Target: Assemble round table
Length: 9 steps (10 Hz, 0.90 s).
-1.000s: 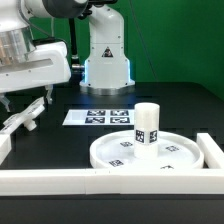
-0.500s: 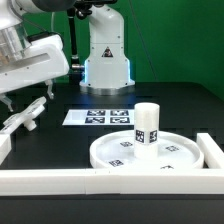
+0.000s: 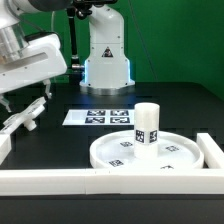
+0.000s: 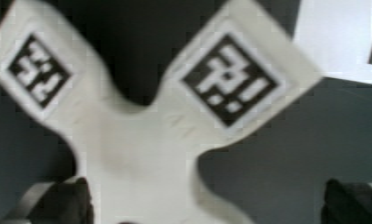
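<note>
The large rimmed round disc (image 3: 150,152) lies flat at the exterior view's centre right. The short cylinder leg (image 3: 147,123) stands upright on it. The cross-shaped base (image 3: 24,118) lies at the exterior view's far left, and in the wrist view (image 4: 156,110) it shows two tagged arms. My gripper (image 3: 25,97) hangs just over the base. In the wrist view my gripper (image 4: 204,205) is open with the base's stem between the jaws. One dark finger (image 4: 58,200) is close against the stem and the other finger (image 4: 355,200) stands well apart from it.
The marker board (image 3: 100,116) lies behind the disc, in front of the robot's base (image 3: 106,60). Long white rails run along the front (image 3: 90,180) and the exterior view's right (image 3: 212,150), close round the disc.
My hand has barely moved over the cross-shaped base. The disc and leg have not moved.
</note>
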Each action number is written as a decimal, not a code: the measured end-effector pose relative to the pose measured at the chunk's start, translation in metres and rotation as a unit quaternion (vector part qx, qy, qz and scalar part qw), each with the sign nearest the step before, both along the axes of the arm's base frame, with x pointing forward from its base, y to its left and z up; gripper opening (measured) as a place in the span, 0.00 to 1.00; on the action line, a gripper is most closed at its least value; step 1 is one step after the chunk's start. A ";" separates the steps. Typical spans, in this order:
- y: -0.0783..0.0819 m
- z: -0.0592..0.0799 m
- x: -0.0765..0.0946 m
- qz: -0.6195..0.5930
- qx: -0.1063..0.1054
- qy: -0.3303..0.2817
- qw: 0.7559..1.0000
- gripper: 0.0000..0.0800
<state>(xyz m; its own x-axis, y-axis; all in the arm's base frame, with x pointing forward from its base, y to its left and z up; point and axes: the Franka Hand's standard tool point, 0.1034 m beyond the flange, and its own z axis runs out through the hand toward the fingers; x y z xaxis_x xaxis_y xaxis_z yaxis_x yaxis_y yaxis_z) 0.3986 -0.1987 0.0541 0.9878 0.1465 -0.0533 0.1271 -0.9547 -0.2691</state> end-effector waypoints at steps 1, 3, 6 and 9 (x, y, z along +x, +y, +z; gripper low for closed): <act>-0.005 0.001 0.004 -0.002 0.003 0.000 1.000 0.81; -0.013 0.003 0.011 0.000 0.007 -0.001 1.000 0.81; -0.016 -0.009 0.002 0.004 0.011 0.008 1.000 0.81; -0.013 -0.017 -0.009 0.008 0.016 0.017 1.000 0.81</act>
<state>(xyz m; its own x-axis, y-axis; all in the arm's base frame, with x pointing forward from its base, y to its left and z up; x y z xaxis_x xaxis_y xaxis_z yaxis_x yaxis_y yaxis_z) 0.3901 -0.2114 0.0366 0.9832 0.1635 -0.0814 0.1319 -0.9437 -0.3032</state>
